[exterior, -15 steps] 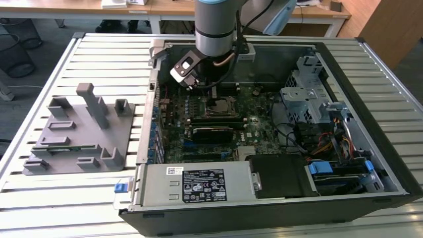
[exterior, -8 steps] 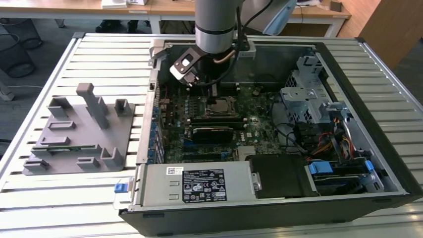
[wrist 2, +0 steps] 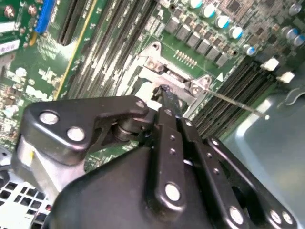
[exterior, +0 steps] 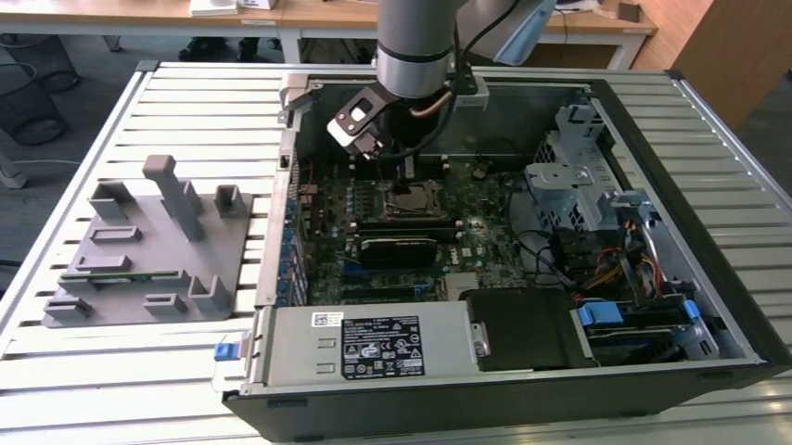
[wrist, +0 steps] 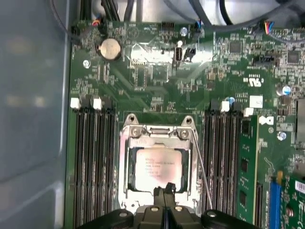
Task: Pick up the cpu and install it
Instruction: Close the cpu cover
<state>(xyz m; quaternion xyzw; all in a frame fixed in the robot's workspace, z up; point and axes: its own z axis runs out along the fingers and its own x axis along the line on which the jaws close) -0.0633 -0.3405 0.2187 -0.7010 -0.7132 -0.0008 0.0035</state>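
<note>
End effector (wrist: 167, 189) clenched, empty, resting at edge of cpu (wrist: 157, 164) lying in socket (wrist: 125, 162).

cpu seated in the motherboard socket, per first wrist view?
Yes, in the first wrist view the cpu lies flat inside the socket frame, with the gripper at its edge.

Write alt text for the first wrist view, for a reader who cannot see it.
The cpu lies flat in its metal socket frame on a green motherboard, with the tips of the black hand closed together at one edge of the chip. Rows of dark memory slots flank the socket on both sides.
</note>
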